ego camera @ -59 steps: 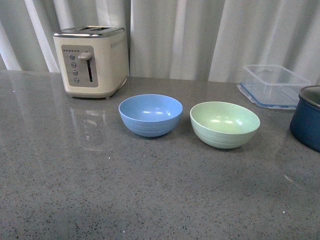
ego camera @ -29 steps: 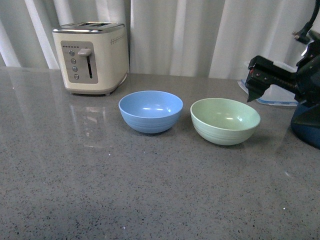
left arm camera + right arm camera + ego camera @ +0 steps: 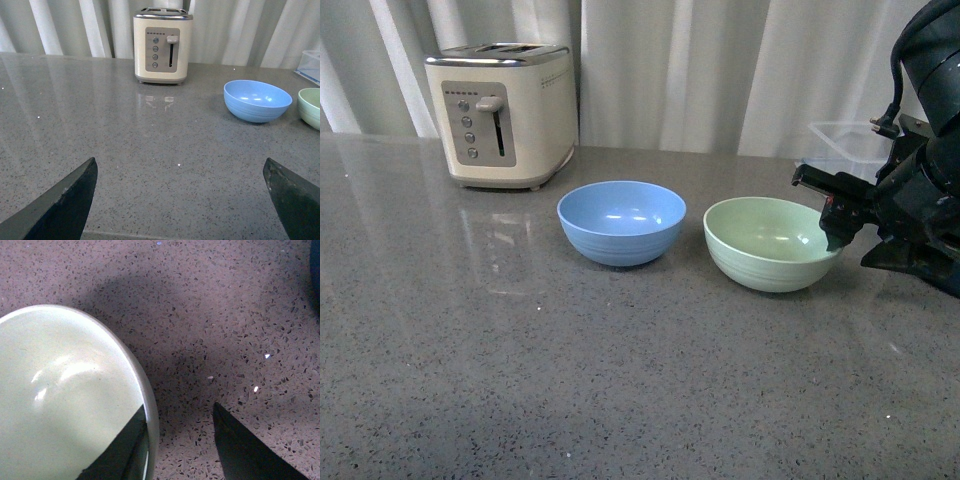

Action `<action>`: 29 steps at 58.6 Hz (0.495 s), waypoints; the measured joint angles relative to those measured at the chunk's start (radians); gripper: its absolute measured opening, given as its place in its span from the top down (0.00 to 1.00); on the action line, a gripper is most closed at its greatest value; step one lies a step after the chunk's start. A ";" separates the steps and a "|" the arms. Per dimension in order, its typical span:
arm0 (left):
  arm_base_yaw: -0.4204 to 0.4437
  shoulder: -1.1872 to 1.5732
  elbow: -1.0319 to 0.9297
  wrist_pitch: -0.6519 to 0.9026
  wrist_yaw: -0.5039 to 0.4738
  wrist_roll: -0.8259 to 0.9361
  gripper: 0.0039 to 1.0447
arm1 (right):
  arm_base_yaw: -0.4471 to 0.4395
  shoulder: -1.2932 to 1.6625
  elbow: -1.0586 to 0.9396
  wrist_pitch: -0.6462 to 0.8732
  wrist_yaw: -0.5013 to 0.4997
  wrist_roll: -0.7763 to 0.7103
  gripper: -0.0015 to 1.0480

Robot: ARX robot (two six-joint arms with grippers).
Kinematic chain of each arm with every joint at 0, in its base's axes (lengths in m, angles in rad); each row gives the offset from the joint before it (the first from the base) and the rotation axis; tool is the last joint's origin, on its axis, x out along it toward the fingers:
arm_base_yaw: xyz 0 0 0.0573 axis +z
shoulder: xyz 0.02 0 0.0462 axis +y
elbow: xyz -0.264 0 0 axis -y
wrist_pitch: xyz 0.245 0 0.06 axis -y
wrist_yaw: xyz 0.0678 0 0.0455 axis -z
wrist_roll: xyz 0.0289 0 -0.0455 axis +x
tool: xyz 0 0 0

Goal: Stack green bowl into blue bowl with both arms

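Note:
The blue bowl (image 3: 621, 222) and the green bowl (image 3: 771, 243) stand side by side, both upright and empty, on the grey speckled counter (image 3: 520, 380). My right gripper (image 3: 832, 215) is open at the green bowl's right rim. In the right wrist view one finger is inside the green bowl (image 3: 65, 400) and the other is outside, so the jaws straddle the rim; the right gripper (image 3: 180, 440) holds nothing. My left gripper (image 3: 180, 200) is open and empty low over the counter, well short of the blue bowl (image 3: 257, 100). The left arm does not show in the front view.
A cream toaster (image 3: 505, 115) stands at the back left. A clear plastic container (image 3: 845, 145) sits behind the right arm at the back right. A dark navy pot (image 3: 315, 270) is just right of the green bowl, mostly hidden behind the right arm in the front view. White curtains hang behind.
The right arm came in from the right and dropped down to the green bowl's right rim. The green bowl shifted slightly. The blue bowl has not moved.

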State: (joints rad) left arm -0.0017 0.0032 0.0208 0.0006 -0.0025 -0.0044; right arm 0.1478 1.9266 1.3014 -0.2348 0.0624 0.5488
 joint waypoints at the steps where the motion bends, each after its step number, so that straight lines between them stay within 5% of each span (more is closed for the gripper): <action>1: 0.000 0.000 0.000 0.000 0.000 0.000 0.06 | 0.000 0.000 0.003 -0.002 -0.002 0.002 0.70; 12: 0.000 0.000 0.000 0.000 0.000 0.000 0.06 | 0.000 -0.006 0.013 -0.019 -0.008 0.001 0.99; 29: 0.000 0.000 0.000 0.000 0.000 0.000 0.06 | 0.024 -0.117 0.063 -0.047 -0.031 -0.010 0.99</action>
State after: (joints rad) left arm -0.0017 0.0032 0.0208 0.0006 -0.0029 -0.0044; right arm 0.1719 1.8099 1.3640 -0.2821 0.0315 0.5385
